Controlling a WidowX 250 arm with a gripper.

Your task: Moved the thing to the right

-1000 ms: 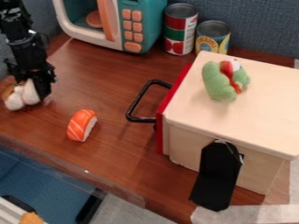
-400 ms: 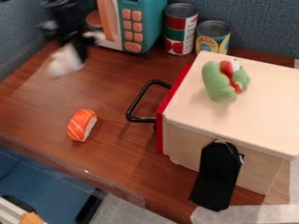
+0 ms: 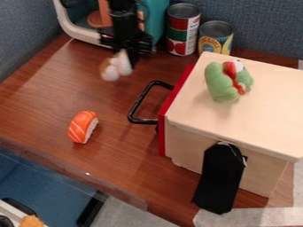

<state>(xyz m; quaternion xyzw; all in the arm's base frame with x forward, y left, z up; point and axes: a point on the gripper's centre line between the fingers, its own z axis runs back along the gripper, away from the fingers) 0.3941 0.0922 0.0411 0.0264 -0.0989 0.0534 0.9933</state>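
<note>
My black gripper hangs above the table's back part, in front of the toy microwave and to the left of the cans. It is shut on a small white and brown plush toy, which is held up off the wood. The fingers partly cover the toy, so its full shape is hidden.
An orange sushi toy lies on the wooden table. At right stands a wooden box with a black handle and a green plush on top. Behind are a teal microwave and two cans.
The gripper has moved right from the left edge, and upward in the view, to in front of the microwave, carrying the white and brown toy. The other objects stay where they were.
</note>
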